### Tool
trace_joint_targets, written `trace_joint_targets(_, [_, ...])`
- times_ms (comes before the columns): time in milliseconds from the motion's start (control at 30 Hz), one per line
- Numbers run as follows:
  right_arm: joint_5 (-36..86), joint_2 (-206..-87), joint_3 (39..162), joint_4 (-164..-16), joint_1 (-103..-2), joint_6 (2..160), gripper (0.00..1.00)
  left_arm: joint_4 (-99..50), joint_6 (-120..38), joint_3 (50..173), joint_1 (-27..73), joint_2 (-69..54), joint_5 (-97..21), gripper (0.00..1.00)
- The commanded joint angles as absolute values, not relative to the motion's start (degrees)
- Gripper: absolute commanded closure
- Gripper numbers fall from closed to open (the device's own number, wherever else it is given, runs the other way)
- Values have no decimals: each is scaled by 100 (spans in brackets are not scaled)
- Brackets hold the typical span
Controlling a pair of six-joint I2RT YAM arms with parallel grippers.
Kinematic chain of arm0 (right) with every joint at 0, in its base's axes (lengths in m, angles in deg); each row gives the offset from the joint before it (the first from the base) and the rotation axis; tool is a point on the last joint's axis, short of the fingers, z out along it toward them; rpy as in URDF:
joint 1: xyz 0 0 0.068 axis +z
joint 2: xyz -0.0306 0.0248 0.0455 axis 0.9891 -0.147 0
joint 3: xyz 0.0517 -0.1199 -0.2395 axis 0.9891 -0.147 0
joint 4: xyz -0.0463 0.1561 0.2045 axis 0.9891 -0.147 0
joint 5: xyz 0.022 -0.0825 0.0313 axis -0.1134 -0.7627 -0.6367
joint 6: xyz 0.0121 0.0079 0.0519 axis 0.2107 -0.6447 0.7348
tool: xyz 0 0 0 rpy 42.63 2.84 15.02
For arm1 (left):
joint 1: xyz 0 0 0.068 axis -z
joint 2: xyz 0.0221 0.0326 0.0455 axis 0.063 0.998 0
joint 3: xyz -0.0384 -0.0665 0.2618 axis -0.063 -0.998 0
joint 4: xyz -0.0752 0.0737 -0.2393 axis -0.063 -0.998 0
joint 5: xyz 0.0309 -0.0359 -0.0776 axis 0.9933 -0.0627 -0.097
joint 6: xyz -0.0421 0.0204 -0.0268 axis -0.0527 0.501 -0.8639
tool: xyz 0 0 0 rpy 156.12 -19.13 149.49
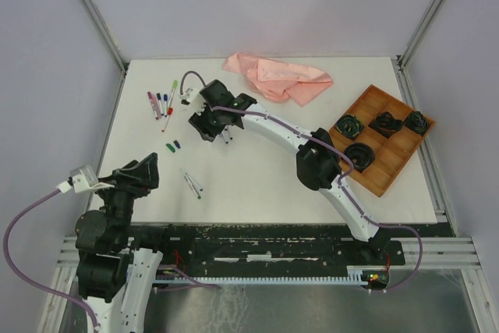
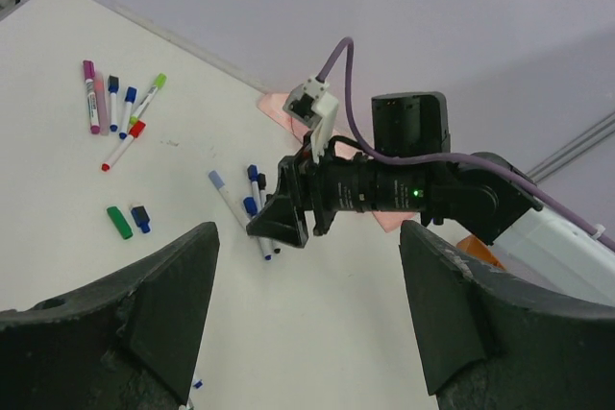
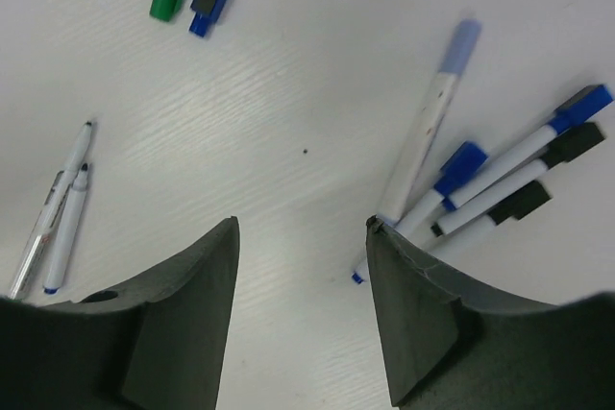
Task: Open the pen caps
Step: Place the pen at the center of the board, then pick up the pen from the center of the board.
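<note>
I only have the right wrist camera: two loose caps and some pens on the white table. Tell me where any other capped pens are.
Observer: A group of capped pens lies at the far left of the table, outside your view. Their caps include magenta, navy, blue, lime and red.
Operator: Report on the left tool.
Observer: The left tool hangs open above the near left part of the table, with nothing between its fingers.
</note>
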State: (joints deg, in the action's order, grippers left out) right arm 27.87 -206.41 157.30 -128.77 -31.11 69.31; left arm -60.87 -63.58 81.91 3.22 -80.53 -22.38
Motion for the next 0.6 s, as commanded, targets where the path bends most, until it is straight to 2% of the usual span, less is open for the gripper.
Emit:
trace_joint_targets(0, [2445, -21000, 16423, -12648, -3118, 6442, 37, -5993, -6480, 8162, 295, -8135, -2319, 18])
trace_joint_targets(200, [1926, -21580, 17042, -12547, -3165, 6443, 43, -6001, -6476, 8097, 296, -8134, -2311, 18])
trace_joint_targets(567, [1675, -21772, 17058, -12463, -3345, 6562, 53, -5849, -6492, 7947, 289, -8100, -2340, 18])
